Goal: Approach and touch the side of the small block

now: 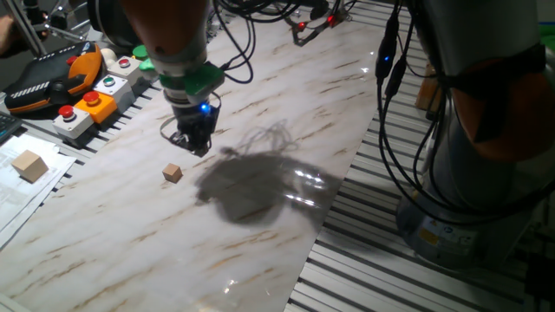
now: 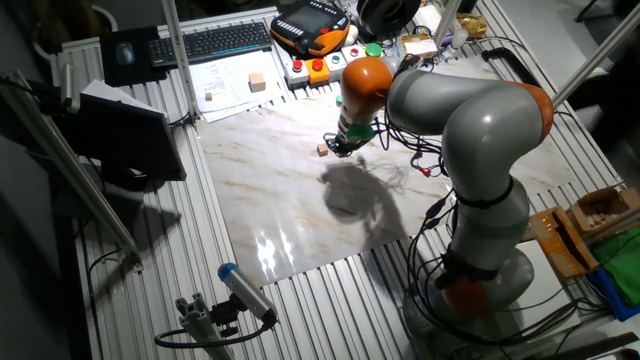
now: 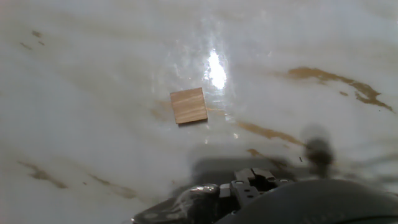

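From the hand view I look straight down on the small block (image 3: 189, 105), a tan wooden square lying flat on the marble tabletop (image 3: 93, 74), just below a bright glare spot. The gripper (image 3: 249, 186) shows only as a dark blurred mass along the bottom edge, apart from the block, and I cannot tell from here whether the jaws are open or closed.

From one fixed view, the gripper (image 1: 189, 143) hangs low over the marble tabletop (image 1: 260, 251), under a green collar with a blue light glowing on it. The small block (image 1: 173, 173) sits on the marble just beside the fingertips, toward the near-left, with a visible gap between them; no contact. The arm's shadow (image 1: 251, 186) falls to the right of the block. Further left, a larger, paler wooden block (image 1: 30, 165) rests on sheets of paper off the marble, and beyond it stands a row of button boxes (image 1: 91, 104) and an orange-and-black pendant (image 1: 52, 82).

From the other fixed view, the grey arm bends over the table, the gripper (image 2: 345, 145) is near the far edge of the marble, and the small block (image 2: 322, 150) is just to its left. The fingers are too small there to read.
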You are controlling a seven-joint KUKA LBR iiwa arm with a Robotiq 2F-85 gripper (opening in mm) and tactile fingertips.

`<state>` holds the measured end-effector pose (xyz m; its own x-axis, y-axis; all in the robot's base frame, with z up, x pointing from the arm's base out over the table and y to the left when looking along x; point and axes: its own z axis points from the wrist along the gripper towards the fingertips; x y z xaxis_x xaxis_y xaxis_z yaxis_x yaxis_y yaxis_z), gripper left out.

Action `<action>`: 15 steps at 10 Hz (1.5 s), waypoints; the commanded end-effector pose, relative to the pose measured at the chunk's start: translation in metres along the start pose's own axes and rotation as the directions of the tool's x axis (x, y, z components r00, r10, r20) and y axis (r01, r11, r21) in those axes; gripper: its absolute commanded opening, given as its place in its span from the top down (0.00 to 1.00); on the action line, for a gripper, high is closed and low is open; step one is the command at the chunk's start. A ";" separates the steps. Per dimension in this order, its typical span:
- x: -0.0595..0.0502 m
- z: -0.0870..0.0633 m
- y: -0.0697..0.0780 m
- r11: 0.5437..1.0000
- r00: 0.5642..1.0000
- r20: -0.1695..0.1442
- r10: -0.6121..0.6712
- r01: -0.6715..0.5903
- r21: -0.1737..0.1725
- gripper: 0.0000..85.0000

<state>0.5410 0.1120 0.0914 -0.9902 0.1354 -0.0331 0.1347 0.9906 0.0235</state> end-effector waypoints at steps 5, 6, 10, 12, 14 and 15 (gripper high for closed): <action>-0.001 0.000 0.000 1.000 1.000 0.011 -0.015 0.015 0.004 0.99; -0.001 0.000 0.000 1.000 1.000 0.003 -0.017 0.017 0.012 0.99; -0.001 0.000 0.000 0.997 0.997 0.006 -0.071 0.071 0.032 0.99; -0.001 0.000 0.000 0.995 0.996 0.020 -0.092 0.091 0.039 0.99; -0.002 0.001 0.002 0.996 0.996 0.025 -0.082 0.082 0.033 0.99; -0.001 0.002 0.008 0.997 0.997 0.012 -0.072 0.072 0.016 0.99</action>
<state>0.5429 0.1211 0.0890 -0.9968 0.0641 -0.0471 0.0640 0.9979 0.0037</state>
